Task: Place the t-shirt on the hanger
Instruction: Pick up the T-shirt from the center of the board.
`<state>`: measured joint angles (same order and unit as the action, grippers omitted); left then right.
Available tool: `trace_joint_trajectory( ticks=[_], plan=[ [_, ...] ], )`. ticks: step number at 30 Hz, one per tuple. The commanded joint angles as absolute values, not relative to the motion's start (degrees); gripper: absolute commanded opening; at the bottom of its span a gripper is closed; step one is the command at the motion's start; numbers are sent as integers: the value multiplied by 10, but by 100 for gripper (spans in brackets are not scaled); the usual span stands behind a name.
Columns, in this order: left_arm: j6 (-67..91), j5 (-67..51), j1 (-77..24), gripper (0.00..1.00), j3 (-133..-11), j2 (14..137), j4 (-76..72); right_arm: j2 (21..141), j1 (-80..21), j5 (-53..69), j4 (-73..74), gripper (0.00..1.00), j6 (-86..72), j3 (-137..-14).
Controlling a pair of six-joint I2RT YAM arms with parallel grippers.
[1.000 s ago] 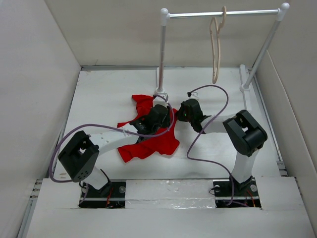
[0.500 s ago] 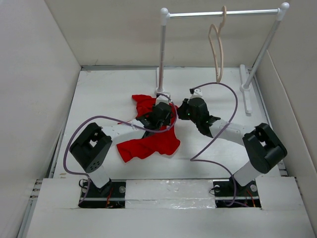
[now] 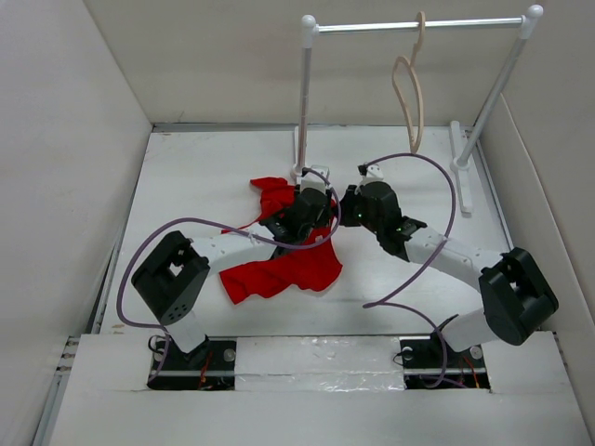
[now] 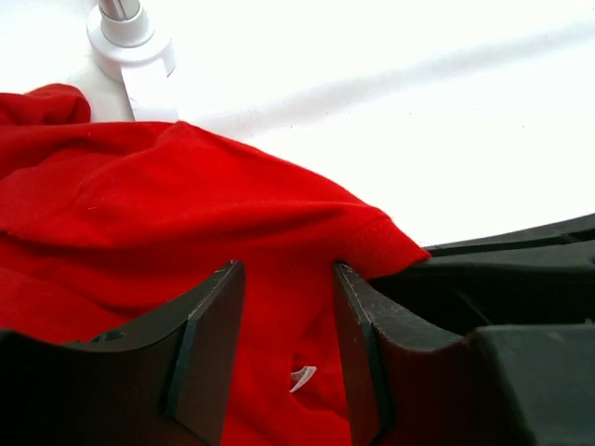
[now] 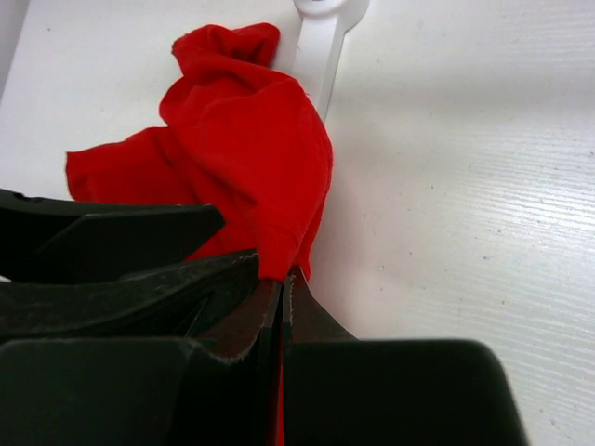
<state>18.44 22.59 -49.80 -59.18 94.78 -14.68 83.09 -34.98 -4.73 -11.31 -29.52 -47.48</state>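
The right hand [image 5: 282, 279] has its fingers pressed together on a fold of the red t-shirt [image 5: 251, 149], just in front of the left post foot of the white rack [image 3: 305, 93]. The left hand [image 4: 285, 279], fingers apart, sits low over the cloth, with red fabric showing between them. The t-shirt lies crumpled on the worktop [image 3: 204, 177] beside that foot. The beige hanger [image 3: 414, 139] hangs from the rack's rod.

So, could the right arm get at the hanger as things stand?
Probably not yet. Nothing stands between the right arm and the hanger, which hangs from the rod beyond the arm, but its jaws are shut on a fold of the red shirt, so they'd have to let go first.
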Motion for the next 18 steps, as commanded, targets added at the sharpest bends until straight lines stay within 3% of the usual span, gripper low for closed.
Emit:
trace_joint_trajectory(
  ticks=[1, 18],
  plan=[
    [177, 228, -498, 39, -608, 947, -182, 807, -354, -37, -111, 0, -282, -490],
    [184, 207, -515, 35, -572, 908, -189, 810, -349, -25, -111, 0, -282, -495]
  ],
)
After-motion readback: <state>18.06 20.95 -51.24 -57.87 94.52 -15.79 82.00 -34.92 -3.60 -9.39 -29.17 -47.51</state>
